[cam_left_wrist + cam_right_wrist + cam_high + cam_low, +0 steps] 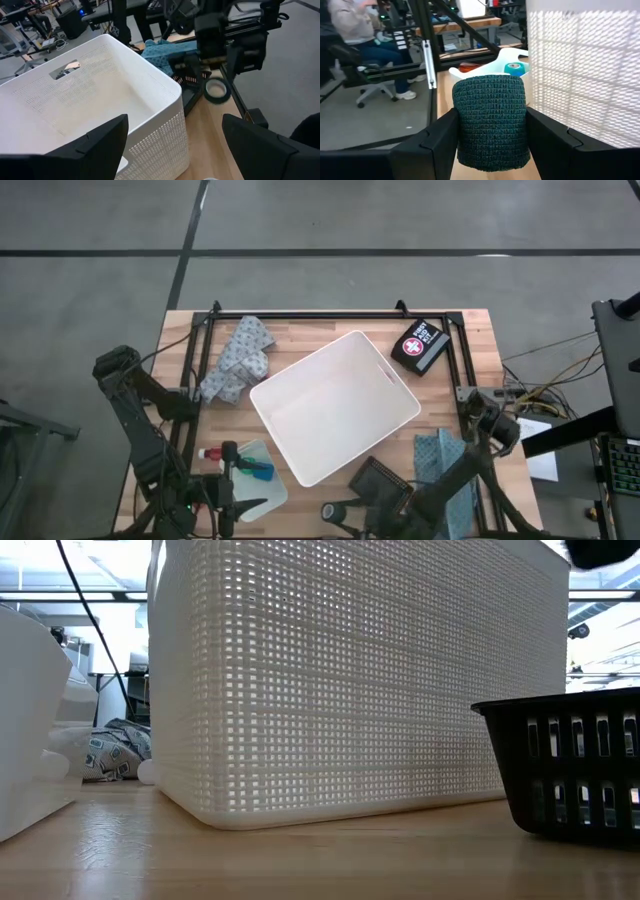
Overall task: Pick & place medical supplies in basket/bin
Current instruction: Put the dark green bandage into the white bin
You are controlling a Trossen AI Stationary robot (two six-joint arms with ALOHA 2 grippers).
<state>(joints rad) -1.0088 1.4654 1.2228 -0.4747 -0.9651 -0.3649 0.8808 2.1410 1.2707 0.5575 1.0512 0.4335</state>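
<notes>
Overhead, the white bin sits skewed in the middle of the wooden table, with nothing visible inside it. A patterned cloth bundle lies just off its far left side, and a dark first-aid case lies near its far right corner. At the near left a small translucent tray holds a few coloured items, and the left gripper hangs beside it. At the near right a small black basket stands just off the bin's near right side, beside a blue cloth. The right gripper sits at the near edge holding a dark roll.

From table height, the bin's perforated wall fills most of the view, the black basket standing at its right and the cloth bundle showing past its left side.

Through the left wrist camera, the left gripper has its fingers spread wide with nothing between them, poised beside the bin's corner; the other arm holds the roll farther off.

Through the right wrist camera, the right gripper clamps a dark green bandage roll, upright beside the bin wall. The tray lies beyond, and a seated person shows in the room behind.
</notes>
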